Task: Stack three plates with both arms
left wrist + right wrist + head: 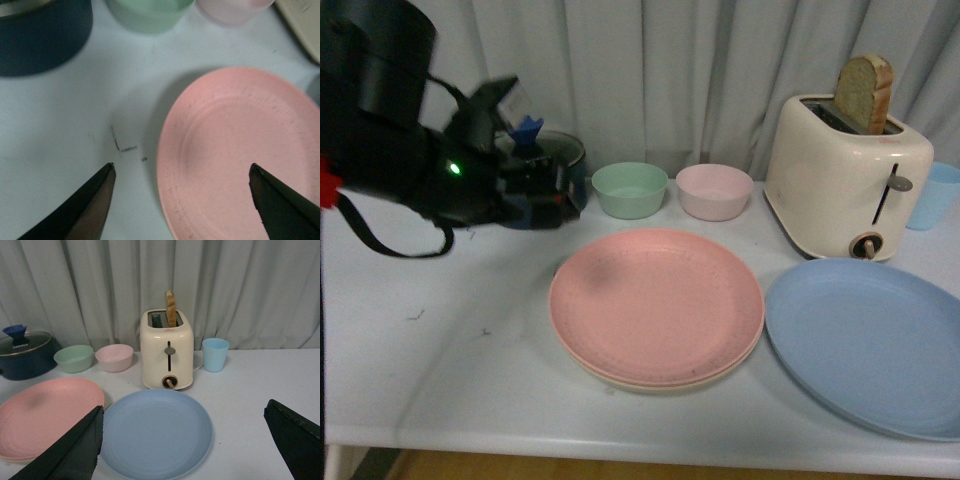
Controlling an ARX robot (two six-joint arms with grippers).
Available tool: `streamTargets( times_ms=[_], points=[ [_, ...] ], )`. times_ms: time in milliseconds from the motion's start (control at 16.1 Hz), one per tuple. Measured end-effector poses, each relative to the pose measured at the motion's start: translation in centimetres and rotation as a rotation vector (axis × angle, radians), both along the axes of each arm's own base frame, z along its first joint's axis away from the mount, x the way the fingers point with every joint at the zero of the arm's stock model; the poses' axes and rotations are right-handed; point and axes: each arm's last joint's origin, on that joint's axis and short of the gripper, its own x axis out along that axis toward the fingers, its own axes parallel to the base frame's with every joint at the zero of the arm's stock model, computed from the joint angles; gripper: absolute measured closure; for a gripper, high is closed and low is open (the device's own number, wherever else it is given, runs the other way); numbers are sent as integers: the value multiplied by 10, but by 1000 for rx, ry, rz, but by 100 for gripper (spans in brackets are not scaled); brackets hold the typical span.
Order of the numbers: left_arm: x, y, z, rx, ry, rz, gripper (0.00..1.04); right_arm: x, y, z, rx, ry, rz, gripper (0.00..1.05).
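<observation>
From the front, the pink plate [655, 300] lies on the cream plate [623, 383], whose rim alone peeps out beneath, so one stacking step looks done; the blue plate [870, 340] sits alone on the table [440, 340] just beside them. My left wrist camera shows my left gripper [182, 167] spread wide and empty above the pink plate's edge. My right wrist camera shows my right gripper [183, 409] likewise apart, holding nothing, facing the blue plate, probably to take its rim next.
</observation>
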Motion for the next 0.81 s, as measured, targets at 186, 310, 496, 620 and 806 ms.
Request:
streamTargets(
  times_ms=[186, 310, 496, 620, 806],
  points=[
    [-48, 23, 66, 57, -340, -3, 8, 0, 0, 0, 0, 0, 0, 6],
    [-50, 21, 68, 96, -533, 124, 15, 0, 0, 0, 0, 0, 0, 6],
    [-104, 39, 29, 114, -622, 391, 47, 0, 0, 0, 0, 0, 0, 6],
    [-127, 49, 49, 77, -731, 436, 66, 0, 0, 0, 0, 0, 0, 6],
    [-171, 55, 26, 87, -657, 410, 103, 0, 0, 0, 0, 0, 0, 6]
  ],
)
